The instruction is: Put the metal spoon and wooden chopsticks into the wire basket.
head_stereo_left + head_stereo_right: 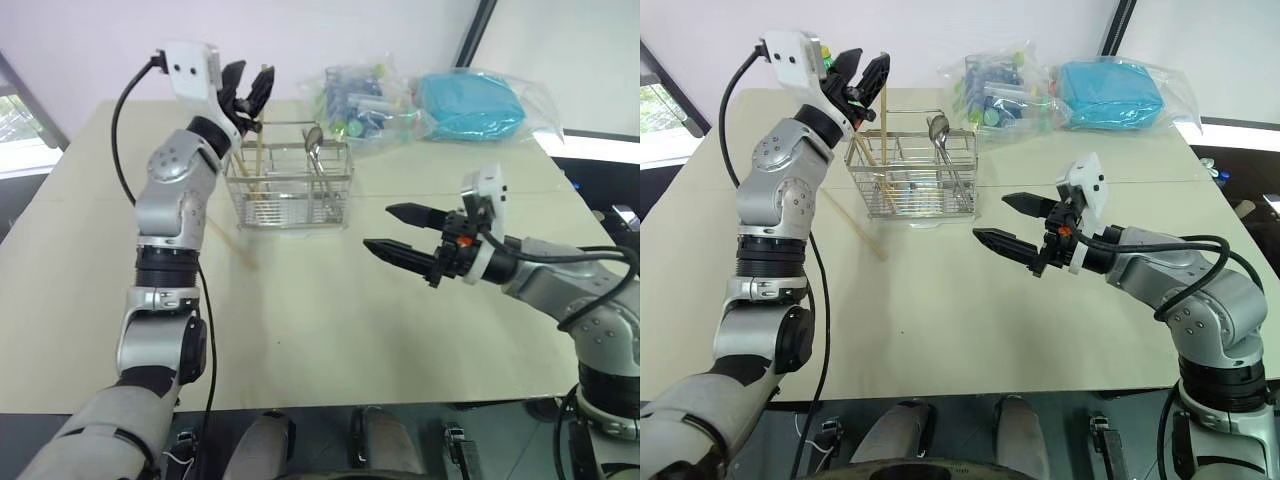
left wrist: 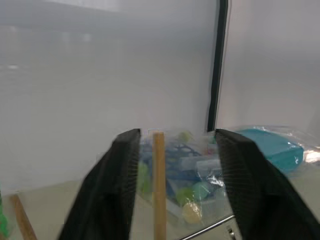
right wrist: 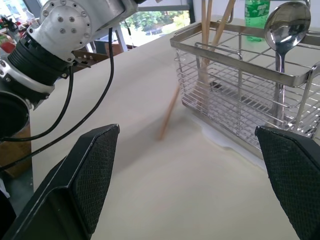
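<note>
Left wrist view shows you the left gripper [image 2: 172,185] with jaws apart around a wooden chopstick [image 2: 159,185], not clamping it. Your right gripper [image 1: 400,232] hangs open. The metal spoon [image 1: 315,150] stands in the wire basket [image 1: 290,186]; another chopstick [image 1: 232,243] lies outside it on the table [image 1: 330,330].

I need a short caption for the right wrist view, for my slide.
Open right gripper faces the wire basket, which holds the metal spoon and wooden chopsticks.
</note>
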Controlling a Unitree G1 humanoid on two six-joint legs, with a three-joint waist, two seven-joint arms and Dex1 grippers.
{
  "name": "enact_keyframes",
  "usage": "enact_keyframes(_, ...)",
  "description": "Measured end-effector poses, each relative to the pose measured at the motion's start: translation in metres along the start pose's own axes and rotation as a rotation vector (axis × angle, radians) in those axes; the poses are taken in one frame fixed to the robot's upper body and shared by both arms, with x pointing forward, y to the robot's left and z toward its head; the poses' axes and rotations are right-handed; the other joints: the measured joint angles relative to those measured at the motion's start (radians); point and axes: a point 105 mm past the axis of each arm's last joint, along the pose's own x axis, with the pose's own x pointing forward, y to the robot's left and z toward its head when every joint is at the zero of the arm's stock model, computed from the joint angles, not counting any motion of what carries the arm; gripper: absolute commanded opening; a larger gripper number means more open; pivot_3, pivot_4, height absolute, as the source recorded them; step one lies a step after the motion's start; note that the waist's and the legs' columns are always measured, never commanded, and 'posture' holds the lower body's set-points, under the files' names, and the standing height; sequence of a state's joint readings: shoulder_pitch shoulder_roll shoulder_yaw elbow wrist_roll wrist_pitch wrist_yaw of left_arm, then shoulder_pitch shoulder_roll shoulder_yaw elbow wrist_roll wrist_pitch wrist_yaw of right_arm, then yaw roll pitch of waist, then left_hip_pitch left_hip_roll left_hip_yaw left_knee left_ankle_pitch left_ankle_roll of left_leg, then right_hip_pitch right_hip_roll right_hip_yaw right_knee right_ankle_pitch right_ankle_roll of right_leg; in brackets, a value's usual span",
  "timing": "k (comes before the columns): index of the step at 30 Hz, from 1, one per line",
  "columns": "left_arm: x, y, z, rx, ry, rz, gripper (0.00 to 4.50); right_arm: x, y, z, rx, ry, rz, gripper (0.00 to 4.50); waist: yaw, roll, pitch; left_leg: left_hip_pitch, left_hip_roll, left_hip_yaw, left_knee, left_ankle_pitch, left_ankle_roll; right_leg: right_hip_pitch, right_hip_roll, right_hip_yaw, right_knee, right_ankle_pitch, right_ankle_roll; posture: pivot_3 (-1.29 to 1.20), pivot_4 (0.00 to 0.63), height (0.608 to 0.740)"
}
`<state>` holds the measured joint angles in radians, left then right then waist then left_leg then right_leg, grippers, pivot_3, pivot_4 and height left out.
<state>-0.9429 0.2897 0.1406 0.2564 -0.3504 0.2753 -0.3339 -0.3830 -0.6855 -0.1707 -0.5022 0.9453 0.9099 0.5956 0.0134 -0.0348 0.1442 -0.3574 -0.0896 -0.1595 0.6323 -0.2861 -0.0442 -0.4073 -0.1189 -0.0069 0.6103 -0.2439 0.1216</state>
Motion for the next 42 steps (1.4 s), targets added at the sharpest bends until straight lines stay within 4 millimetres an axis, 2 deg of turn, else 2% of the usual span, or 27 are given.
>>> enact_keyframes(1, 0.0, -0.002, 0.004, 0.001, -0.011, -0.003, 4.29, 0.0, -0.001, 0.002, -0.003, -0.003, 0.0, 4.5, 0.0, 0.0, 0.0, 0.0, 0.0, 0.0, 0.0, 0.0, 0.0, 0.0, 0.0, 0.0, 0.0, 0.0, 0.0, 0.0, 0.15, 0.707)
enact_keyframes(2, -0.001, -0.003, 0.007, 0.0, -0.016, -0.005, 4.44, 0.001, -0.001, 0.003, -0.005, -0.005, 0.0, 4.5, 0.0, 0.0, 0.0, 0.0, 0.0, 0.0, 0.0, 0.0, 0.001, 0.0, 0.0, 0.0, 0.0, 0.0, 0.0, 0.0, 0.15, 0.707)
enact_keyframes(5, -0.003, -0.004, 0.012, -0.003, -0.01, -0.007, 4.44, 0.001, -0.004, 0.003, 0.001, -0.006, -0.004, 4.5, -0.001, 0.0, 0.0, 0.0, 0.0, 0.0, 0.0, 0.0, 0.001, 0.0, 0.0, 0.0, 0.0, 0.0, 0.0, 0.0, 0.15, 0.707)
enact_keyframes(7, -0.005, 0.002, 0.02, -0.015, -0.008, 0.018, 4.44, 0.002, -0.005, 0.003, 0.004, -0.004, -0.003, 4.5, -0.002, 0.0, 0.0, 0.001, 0.0, 0.0, 0.0, 0.0, 0.001, 0.0, 0.0, 0.0, 0.0, 0.0, 0.0, 0.0, 0.15, 0.707)
enact_keyframes(10, -0.006, 0.025, 0.045, -0.025, -0.028, 0.106, 4.44, 0.004, -0.007, 0.003, 0.003, 0.003, 0.001, 4.5, -0.003, 0.0, 0.0, 0.0, 0.0, 0.0, -0.001, -0.001, 0.001, -0.001, 0.001, 0.0, 0.001, 0.0, 0.0, 0.0, 0.15, 0.707)
enact_keyframes(12, -0.006, 0.045, 0.082, -0.016, -0.08, 0.196, 4.44, 0.007, -0.007, 0.002, 0.001, 0.008, 0.012, 4.5, -0.002, 0.0, 0.001, 0.0, 0.0, 0.0, 0.0, -0.001, 0.001, 0.0, 0.001, 0.0, 0.0, 0.0, 0.0, 0.0, 0.15, 0.707)
enact_keyframes(14, -0.009, 0.065, 0.11, -0.028, -0.112, 0.307, 4.44, 0.008, -0.007, 0.002, -0.003, 0.01, 0.023, 4.5, -0.002, 0.0, 0.0, 0.001, 0.0, 0.0, -0.001, -0.001, 0.001, 0.0, 0.001, 0.0, 0.0, -0.001, 0.001, 0.0, 0.15, 0.707)
enact_keyframes(15, -0.013, 0.077, 0.117, -0.053, -0.109, 0.377, 4.44, 0.009, -0.007, 0.002, -0.006, 0.009, 0.027, 4.5, -0.002, 0.001, 0.0, 0.002, 0.0, 0.0, -0.001, -0.001, 0.001, 0.001, 0.001, 0.0, 0.0, -0.001, 0.001, 0.0, 0.15, 0.707)
enact_keyframes(16, -0.018, 0.09, 0.115, -0.092, -0.08, 0.459, 4.44, 0.009, -0.006, 0.002, -0.013, 0.008, 0.034, 4.5, -0.002, 0.002, -0.001, 0.003, 0.0, 0.0, -0.001, -0.001, 0.001, 0.001, 0.0, 0.0, 0.001, -0.001, 0.001, 0.0, 0.15, 0.707)
enact_keyframes(17, -0.024, 0.103, 0.105, -0.141, -0.022, 0.55, 4.44, 0.01, -0.006, 0.003, -0.02, 0.008, 0.042, 4.5, -0.001, 0.003, -0.001, 0.003, 0.0, 0.0, -0.001, -0.001, 0.001, 0.002, 0.0, 0.0, 0.001, -0.001, 0.002, 0.0, 0.15, 0.707)
enact_keyframes(19, -0.039, 0.122, 0.07, -0.232, 0.126, 0.696, 4.44, 0.011, -0.004, 0.002, -0.026, 0.01, 0.059, 4.5, 0.0, 0.002, -0.001, 0.003, 0.0, -0.001, 0.0, -0.001, 0.001, 0.002, 0.001, 0.0, 0.002, -0.001, 0.002, 0.0, 0.15, 0.707)
enact_keyframes(21, -0.055, 0.129, 0.03, -0.295, 0.285, 0.798, 4.44, 0.012, -0.002, 0.001, -0.03, 0.015, 0.072, 4.5, 0.001, 0.001, -0.001, 0.002, -0.001, -0.002, 0.001, 0.002, -0.003, 0.002, 0.001, -0.001, 0.002, -0.001, 0.002, 0.0, 0.15, 0.707)
enact_keyframes(24, -0.074, 0.124, -0.017, -0.351, 0.478, 0.891, 4.44, 0.013, -0.002, -0.001, -0.03, 0.024, 0.082, 4.5, 0.0, -0.001, 0.0, 0.0, -0.001, -0.002, 0.001, 0.002, -0.003, 0.001, 0.0, -0.001, 0.002, 0.0, 0.002, 0.0, 0.15, 0.707)
enact_keyframes(28, -0.093, 0.099, -0.073, -0.428, 0.705, 0.923, 4.44, 0.013, -0.003, -0.003, -0.021, 0.027, 0.087, 4.5, 0.0, -0.001, 0.0, 0.0, -0.001, -0.002, 0.0, 0.002, -0.003, 0.0, 0.0, 0.0, 0.002, 0.0, 0.002, 0.0, 0.15, 0.707)
enact_keyframes(34, -0.107, 0.094, -0.103, -0.474, 0.827, 0.974, 4.44, 0.013, -0.003, -0.003, -0.02, 0.029, 0.085, 4.5, 0.0, -0.001, 0.0, 0.001, -0.001, 0.0, -0.001, 0.002, -0.004, -0.001, 0.0, 0.0, 0.002, 0.0, 0.002, 0.0, 0.15, 0.707)
enact_keyframes(38, -0.114, 0.09, -0.134, -0.496, 0.927, 0.986, 4.44, 0.012, -0.001, -0.005, -0.023, 0.032, 0.076, 4.5, 0.004, -0.001, 0.0, 0.0, -0.001, 0.0, 0.0, 0.002, -0.004, 0.0, 0.0, 0.0, 0.002, 0.0, 0.002, 0.0, 0.15, 0.707)
enact_keyframes(40, -0.115, 0.088, -0.15, -0.519, 0.969, 0.974, 4.44, 0.011, 0.0, -0.006, -0.021, 0.031, 0.067, 4.5, 0.003, -0.001, 0.0, 0.0, -0.001, 0.0, 0.0, 0.002, -0.004, 0.0, 0.0, 0.0, 0.002, 0.0, 0.002, 0.0, 0.15, 0.707)
enact_keyframes(42, -0.106, 0.088, -0.151, -0.534, 0.956, 0.954, 4.44, 0.01, 0.0, -0.004, -0.022, 0.027, 0.059, 4.5, 0.004, -0.001, 0.0, 0.001, -0.001, 0.0, 0.0, 0.002, -0.004, 0.0, 0.0, 0.0, 0.002, 0.0, 0.002, 0.0, 0.15, 0.707)
